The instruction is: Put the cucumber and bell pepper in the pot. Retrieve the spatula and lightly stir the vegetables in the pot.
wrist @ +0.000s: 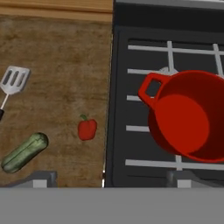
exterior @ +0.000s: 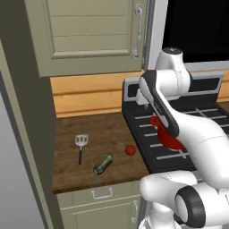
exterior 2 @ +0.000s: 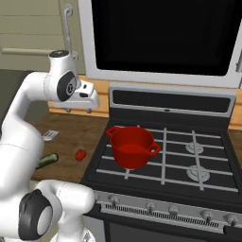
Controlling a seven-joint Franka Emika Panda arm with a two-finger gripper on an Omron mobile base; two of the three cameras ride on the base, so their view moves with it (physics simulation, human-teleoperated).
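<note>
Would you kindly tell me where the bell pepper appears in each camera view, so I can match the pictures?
Left base view: bell pepper on the wooden counter, right of the cucumber.
Right base view: lower left, beside the stove.
Hand view: lower left of centre.
Shared landmark: the red pot.

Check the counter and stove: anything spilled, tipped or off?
Nothing stands out. The pot sits upright and empty on the stove. The cucumber, bell pepper and spatula lie apart on the wooden counter, none spilled.
</note>
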